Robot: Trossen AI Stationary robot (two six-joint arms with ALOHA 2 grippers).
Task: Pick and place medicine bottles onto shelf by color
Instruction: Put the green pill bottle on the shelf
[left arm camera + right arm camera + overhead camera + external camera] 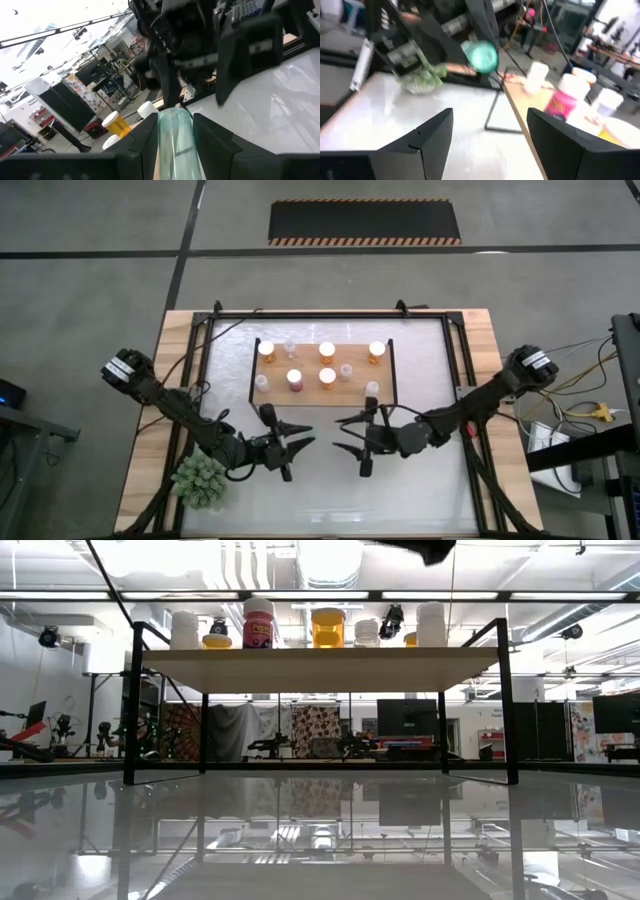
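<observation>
Two arms face each other just in front of the shelf, the left one holding a greenish bottle.

The left gripper [296,446] reaches inward from the left, high over the glossy white tabletop [420,500], fingers clamped on a clear greenish bottle [176,137]. The right gripper [345,435] mirrors it from the right, jaws spread wide and empty. Nine white-capped medicine bottles [327,376] stand on the wooden shelf [320,395] just beyond. A green spiky plant [203,480] sits near-left; a workshop room lies behind.
</observation>
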